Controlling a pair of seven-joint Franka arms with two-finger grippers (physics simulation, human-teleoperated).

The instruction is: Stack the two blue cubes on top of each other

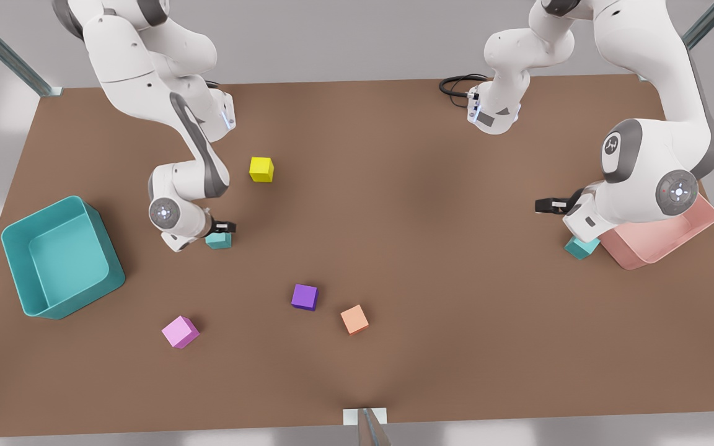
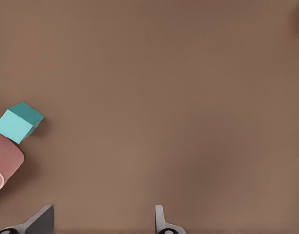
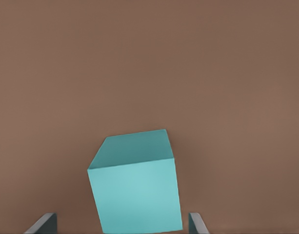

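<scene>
R gripper (image 3: 122, 222) straddled a teal cube (image 3: 135, 187), jaws open, nothing gripped, so an off-centre close risked twisting it; L gripper (image 2: 103, 219), open and empty, waited near the other teal cube (image 2: 18, 122).

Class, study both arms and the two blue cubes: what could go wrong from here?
1. The first blue cube sits skewed between the open right gripper's fingers, so closing may twist it.
2. The second blue cube lies close beside the pink bin, off-centre from the open left gripper. A finger could catch the bin.
</scene>
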